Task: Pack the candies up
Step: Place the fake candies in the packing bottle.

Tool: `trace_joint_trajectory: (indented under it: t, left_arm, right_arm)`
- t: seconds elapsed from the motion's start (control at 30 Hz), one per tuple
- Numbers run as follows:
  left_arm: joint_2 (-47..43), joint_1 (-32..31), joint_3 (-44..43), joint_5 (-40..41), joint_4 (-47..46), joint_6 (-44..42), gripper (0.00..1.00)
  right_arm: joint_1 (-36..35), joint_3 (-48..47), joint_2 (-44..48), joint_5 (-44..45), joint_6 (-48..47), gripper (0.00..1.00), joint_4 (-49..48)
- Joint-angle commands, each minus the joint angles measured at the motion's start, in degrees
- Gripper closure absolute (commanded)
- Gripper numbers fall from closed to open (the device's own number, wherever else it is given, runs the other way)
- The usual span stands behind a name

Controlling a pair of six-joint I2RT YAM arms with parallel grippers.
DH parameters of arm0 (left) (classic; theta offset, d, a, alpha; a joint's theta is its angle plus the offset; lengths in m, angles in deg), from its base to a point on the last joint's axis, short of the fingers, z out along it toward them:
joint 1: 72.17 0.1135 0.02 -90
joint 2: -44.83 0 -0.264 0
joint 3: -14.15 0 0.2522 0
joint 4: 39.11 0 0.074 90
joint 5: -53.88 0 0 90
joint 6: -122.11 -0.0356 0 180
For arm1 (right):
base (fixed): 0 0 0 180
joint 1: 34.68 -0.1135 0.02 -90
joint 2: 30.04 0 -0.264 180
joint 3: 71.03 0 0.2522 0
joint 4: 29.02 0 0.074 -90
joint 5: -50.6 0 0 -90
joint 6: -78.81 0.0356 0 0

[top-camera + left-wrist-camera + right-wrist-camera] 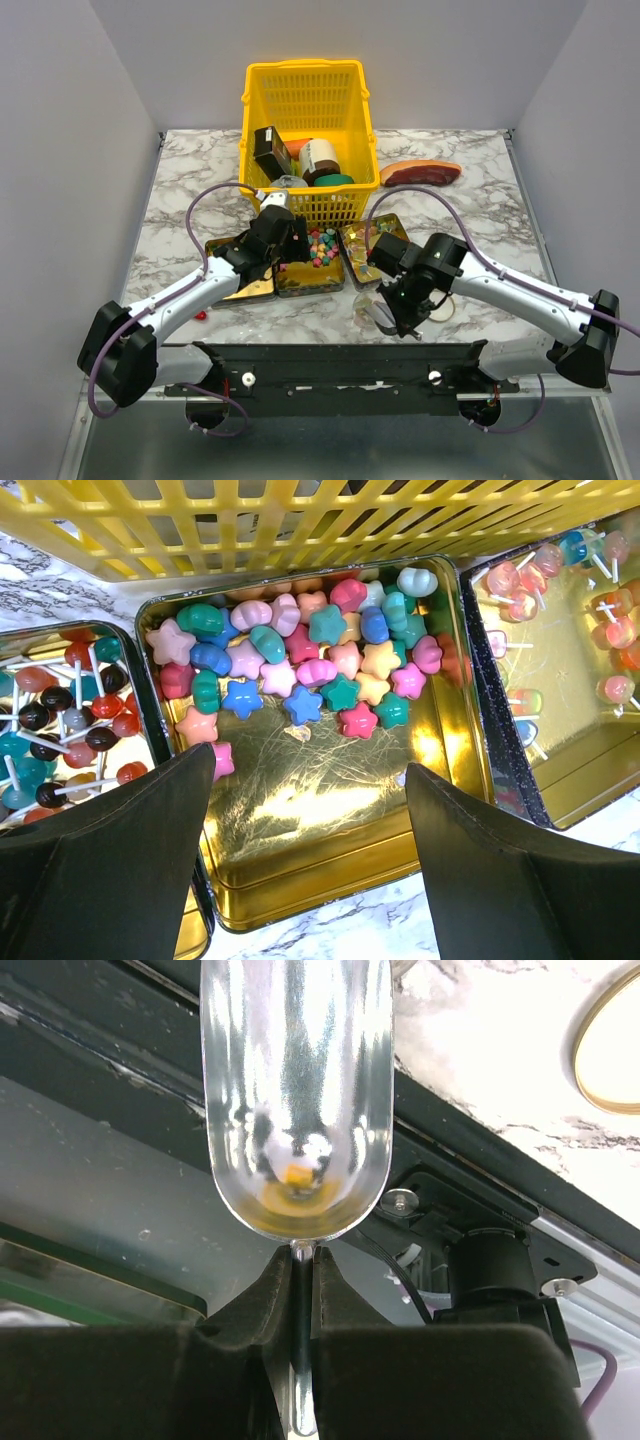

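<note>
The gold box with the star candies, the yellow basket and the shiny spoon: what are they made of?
The gold box looks like thin metal, a tin: mirror-bright, finely scratched, reflecting the candies. The yellow basket looks like moulded plastic: even colour, lattice walls, soft sheen. The spoon is probably polished steel; it mirrors its surroundings.

Bright, even light; glare streaks the gold tin point(310, 815) and the shiny scoop point(295, 1090).

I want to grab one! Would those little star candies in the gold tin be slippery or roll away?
Probably slippery: the star candies look glossy, and the gold tin has a shiny floor. Their flat, pointed shape should make them slide rather than roll. Small and heaped, they likely scatter when nudged.
</note>
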Motion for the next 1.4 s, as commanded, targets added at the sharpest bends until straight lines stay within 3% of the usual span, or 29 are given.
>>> trace_joint_trajectory:
  t: [0.0,0.47,0.6,0.87,1.1,1.37]
  left_arm:
    - [-2.0,0.4,0.8,-0.8,-1.1,0.5,0.12]
    - [-0.7,0.4,-0.6,-6.5,-2.5,-1.0,0.07]
    - [-0.2,0.5,-3.6,-10.9,-1.3,-4.7,0.01]
    - [-1.1,0.5,-8.6,-23.6,0.0,-10.5,0.01]
    - [-1.2,0.4,-5.8,-31.8,-4.9,-7.4,0.01]
    - [0.4,-0.6,-4.3,-33.4,-5.3,-6.6,0.03]
  right_arm:
    - [1.6,-2.1,-0.2,-1.8,-2.2,0.99,11.2]
    - [1.9,-7.3,3.7,-2.5,-2.4,0.99,7.5]
    - [1.9,-9.2,3.5,-1.3,-5.3,0.99,1.0]
    - [1.9,-12.6,0.8,5.0,-13.9,0.99,-8.3]
    - [1.9,-12.8,0.5,5.9,-16.9,0.99,-14.8]
    - [1.9,-13.3,3.2,6.0,-17.0,0.99,-19.2]
